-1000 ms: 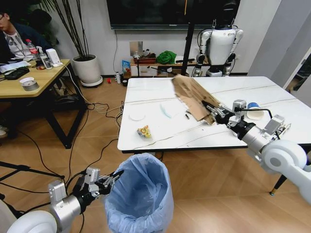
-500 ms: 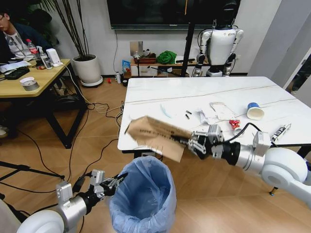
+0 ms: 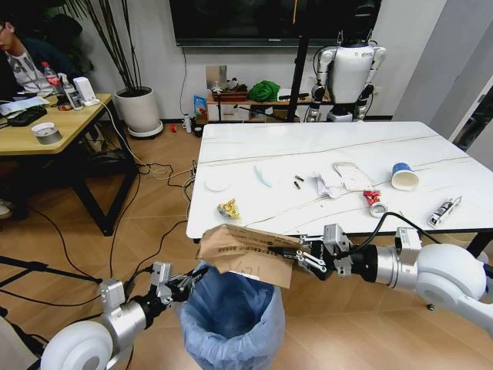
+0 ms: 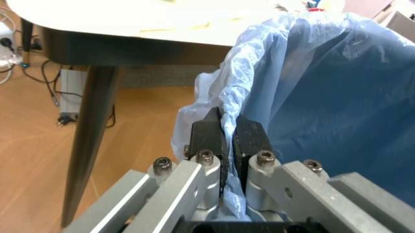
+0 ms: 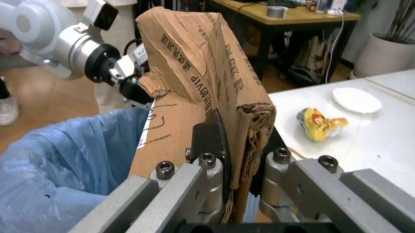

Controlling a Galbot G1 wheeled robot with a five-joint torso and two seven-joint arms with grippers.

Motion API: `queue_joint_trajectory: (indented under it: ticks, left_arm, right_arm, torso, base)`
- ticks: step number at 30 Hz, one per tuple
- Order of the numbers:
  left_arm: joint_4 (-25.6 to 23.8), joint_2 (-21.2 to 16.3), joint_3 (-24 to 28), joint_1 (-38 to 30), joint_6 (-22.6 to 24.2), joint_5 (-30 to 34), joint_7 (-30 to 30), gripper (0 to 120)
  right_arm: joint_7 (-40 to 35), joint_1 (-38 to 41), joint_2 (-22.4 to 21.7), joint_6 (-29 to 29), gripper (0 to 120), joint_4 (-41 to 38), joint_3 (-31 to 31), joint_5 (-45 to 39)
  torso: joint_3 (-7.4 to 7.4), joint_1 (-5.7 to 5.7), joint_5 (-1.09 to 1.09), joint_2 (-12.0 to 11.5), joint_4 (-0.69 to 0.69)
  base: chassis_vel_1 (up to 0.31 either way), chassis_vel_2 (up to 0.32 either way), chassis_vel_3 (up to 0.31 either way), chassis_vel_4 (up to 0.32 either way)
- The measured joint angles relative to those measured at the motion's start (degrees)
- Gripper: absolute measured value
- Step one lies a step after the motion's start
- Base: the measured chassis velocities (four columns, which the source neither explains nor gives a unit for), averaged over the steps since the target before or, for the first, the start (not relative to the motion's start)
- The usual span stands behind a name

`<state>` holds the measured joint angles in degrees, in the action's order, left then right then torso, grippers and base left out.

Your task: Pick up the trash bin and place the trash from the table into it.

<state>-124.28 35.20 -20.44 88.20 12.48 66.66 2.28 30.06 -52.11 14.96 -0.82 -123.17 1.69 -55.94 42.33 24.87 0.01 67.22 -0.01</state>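
The cardboard (image 3: 248, 253) is a flattened brown sheet, creased and torn at the edges, with printed characters and black pen marks too unclear to read. The right hand (image 3: 308, 257) is clamped on one end and holds it level over the mouth of the bin (image 3: 231, 324), which stands on the wood floor just in front of the surface (image 3: 254, 223). The bin's crinkled blue bag is pinched at the rim by the left hand (image 4: 227, 138). On the white veined surface lie a yellow wrapper (image 3: 228, 209), crumpled papers (image 3: 343, 179), a blue-white cup (image 3: 403, 176), a crushed red can and a silver tube (image 3: 443, 210). Cables trail across the floor beside a wooden desk (image 3: 46, 131).
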Motion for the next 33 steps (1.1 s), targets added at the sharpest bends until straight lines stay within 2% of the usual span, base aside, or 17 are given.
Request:
queue_joint_trajectory:
  ticks: [2,6,14,18,24,28,33]
  left_arm:
    - [0.3,-0.1,0.6,-0.7,0.0,0.2,0.0,0]
    - [2.2,-0.9,6.1,-6.4,0.2,2.0,-0.1,0]
    - [3.9,0.3,12.2,-12.8,0.5,3.4,-1.1,0]
    - [4.1,0.5,12.8,-12.8,0.6,3.3,-1.2,0]
    - [3.6,0.6,13.1,-12.9,0.7,3.4,-1.6,0]
    - [2.9,0.2,11.8,-11.3,0.9,3.5,-1.7,0]
    - [2.3,0.1,10.4,-10.1,1.0,3.6,-1.9,0]
  right_arm:
    - [0.0,0.0,0.0,0.0,4,0.2,0.0,0.0]
    - [0.0,-0.8,-0.5,0.2,4,0.7,-0.2,0.2]
    - [0.0,-1.0,-1.3,0.0,4,-0.2,-0.2,-0.1]
    - [-0.7,-0.1,-0.7,-0.1,4,-1.3,-0.2,-1.4]
    - [-2.5,3.3,2.4,-0.1,4,-1.8,2.8,-2.0]
    - [-3.7,12.9,7.7,0.0,4,0.4,11.3,-2.3]
    - [-4.1,17.2,10.2,0.2,4,1.4,15.8,-2.6]
  torso:
    - [0.00,0.00,0.00,0.0,0.00]
    - [0.00,0.00,0.00,0.0,0.00]
    - [0.00,0.00,-0.01,0.0,-0.01]
    - [0.00,0.00,-0.02,0.0,0.00]
    - [0.00,0.00,-0.02,0.0,-0.01]
    - [0.00,0.00,-0.01,0.0,0.02]
    - [0.00,0.00,-0.02,0.0,0.03]
  base:
    - [0.000,0.000,0.000,0.000]
    - [0.000,0.000,0.000,0.000]
    - [0.000,0.000,0.000,0.000]
    - [0.000,0.000,0.000,0.000]
    - [0.000,0.000,0.000,0.000]
    - [0.000,0.000,0.000,0.000]
    - [0.000,0.000,0.000,0.000]
